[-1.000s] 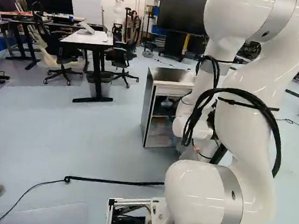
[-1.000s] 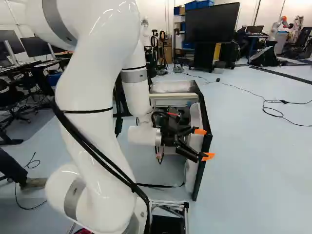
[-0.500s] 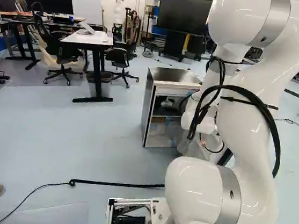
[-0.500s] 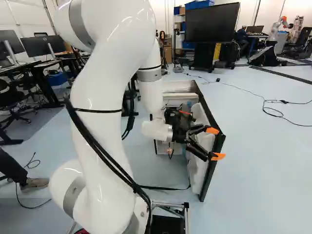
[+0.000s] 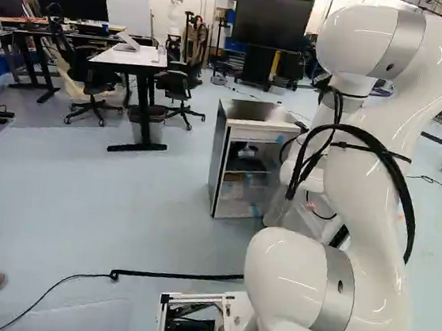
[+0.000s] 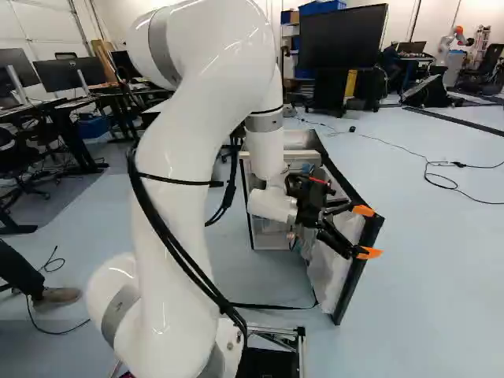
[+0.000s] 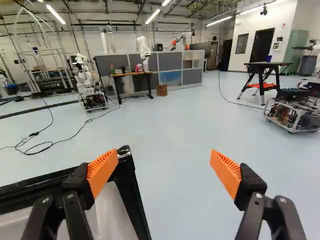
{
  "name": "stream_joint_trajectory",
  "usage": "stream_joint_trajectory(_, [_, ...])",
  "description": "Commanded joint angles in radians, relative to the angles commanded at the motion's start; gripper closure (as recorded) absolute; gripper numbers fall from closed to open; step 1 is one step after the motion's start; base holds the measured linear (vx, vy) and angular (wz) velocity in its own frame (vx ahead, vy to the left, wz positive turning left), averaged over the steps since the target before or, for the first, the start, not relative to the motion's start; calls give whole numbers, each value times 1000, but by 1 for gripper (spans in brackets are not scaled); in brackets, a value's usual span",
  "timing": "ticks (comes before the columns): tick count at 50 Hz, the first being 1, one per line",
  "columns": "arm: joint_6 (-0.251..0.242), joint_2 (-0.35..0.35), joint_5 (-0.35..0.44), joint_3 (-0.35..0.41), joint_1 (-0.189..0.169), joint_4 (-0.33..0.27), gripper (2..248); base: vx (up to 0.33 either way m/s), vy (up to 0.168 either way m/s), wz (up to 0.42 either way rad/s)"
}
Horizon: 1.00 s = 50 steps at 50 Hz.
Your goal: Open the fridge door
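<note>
Two fingers of the gripper [image 6: 367, 231] stand wide apart, their ridged orange pads [image 7: 226, 172] facing each other. The fridge door [image 7: 131, 200], black-framed with a pale inner face, lies beside and partly hidden by one finger; contact between them cannot be determined. Beyond the door, a cable [image 7: 75, 135] loops across the pale floor [image 7: 175, 120] near another robot [image 7: 86, 79]. Farther ahead, grey partitions [image 7: 170, 61] stand behind a workbench [image 7: 132, 73]; beyond the other finger, a black-topped stand [image 7: 270, 64] is near a metal-framed cart [image 7: 295, 120].

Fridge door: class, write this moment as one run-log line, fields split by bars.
fridge door: open, swung out from fridge body | gripper: open, one finger at door's free edge | grip on door: none
</note>
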Motion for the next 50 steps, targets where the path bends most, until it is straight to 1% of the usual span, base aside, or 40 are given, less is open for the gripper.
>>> stream_joint_trajectory(30, [0,-94,0,-171,-108,0,3,0,0,0])
stream_joint_trajectory(39, [0,-95,0,-173,-114,0,3,0,0,0])
stream_joint_trajectory(50, [0,-59,0,-107,-96,0,3,0,0,0])
